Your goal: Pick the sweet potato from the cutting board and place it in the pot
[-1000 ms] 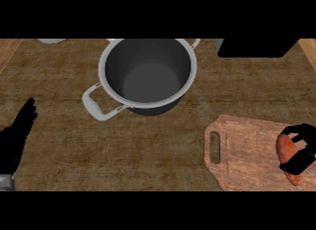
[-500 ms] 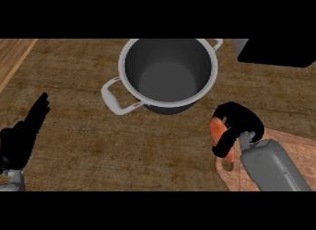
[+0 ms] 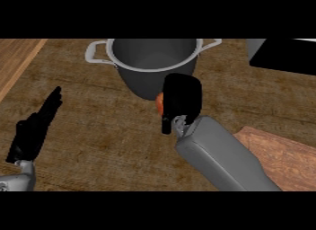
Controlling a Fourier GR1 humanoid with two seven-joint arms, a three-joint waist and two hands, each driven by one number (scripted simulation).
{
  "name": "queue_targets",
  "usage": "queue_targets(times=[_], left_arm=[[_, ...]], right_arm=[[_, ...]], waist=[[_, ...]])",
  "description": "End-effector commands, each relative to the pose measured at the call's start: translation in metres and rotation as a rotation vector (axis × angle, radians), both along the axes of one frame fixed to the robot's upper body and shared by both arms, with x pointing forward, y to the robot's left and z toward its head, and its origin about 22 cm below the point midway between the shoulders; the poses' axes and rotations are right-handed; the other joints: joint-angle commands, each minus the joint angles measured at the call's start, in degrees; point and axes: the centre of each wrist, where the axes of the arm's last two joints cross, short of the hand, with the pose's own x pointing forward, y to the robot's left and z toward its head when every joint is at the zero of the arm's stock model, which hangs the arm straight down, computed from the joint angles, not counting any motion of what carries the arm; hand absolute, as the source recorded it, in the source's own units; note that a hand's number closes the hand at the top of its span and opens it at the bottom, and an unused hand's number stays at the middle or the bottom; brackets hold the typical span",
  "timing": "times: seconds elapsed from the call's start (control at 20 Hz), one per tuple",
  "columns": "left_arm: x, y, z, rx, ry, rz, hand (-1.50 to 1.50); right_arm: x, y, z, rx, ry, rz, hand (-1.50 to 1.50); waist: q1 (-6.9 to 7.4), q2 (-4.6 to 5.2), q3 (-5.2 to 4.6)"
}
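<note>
We saw the right hand (image 3: 181,99) — fingers curled round the sweet potato (image 3: 159,103) — just beside the pot (image 3: 154,60); left hand (image 3: 35,128) rested, fingers straight.

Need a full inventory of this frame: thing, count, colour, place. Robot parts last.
pot: 1, grey, two handles, top centre of the counter
sweet potato: 1, orange, held in right hand just in front of the pot
cutting board: 1, reddish-brown wood, lower right
dark flat object: 1, black, top right, cannot tell what it is
counter: 1, brown wood grain
right hand: 1, black, curled round the sweet potato, centre
left hand: 1, black, open, fingers straight, resting at left
</note>
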Motion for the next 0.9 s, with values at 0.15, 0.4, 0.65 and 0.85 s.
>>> queue_targets(times=[0.15,0.4,0.65,0.85], left_arm=[[0.006,-0.001,0.0,0.001,0.003,0.007,0.0],[0.01,-0.011,0.0,0.009,0.004,-0.006,0.0],[0.011,-0.015,-0.002,0.001,-0.003,0.005,0.0],[0.008,-0.008,-0.006,-0.002,0.015,0.035,0.0]], right_arm=[[0.0,0.057,0.06,-0.121,-0.399,-0.197,1.5],[0.009,0.067,0.079,-0.043,-0.511,-0.261,1.5],[0.018,0.072,0.094,0.028,-0.573,-0.31,1.5],[0.02,0.078,0.114,0.073,-0.629,-0.328,1.5]], waist=[[-0.55,-0.53,0.0],[0.14,0.34,0.19],[-0.88,0.41,0.28],[-2.29,0.09,0.32]])
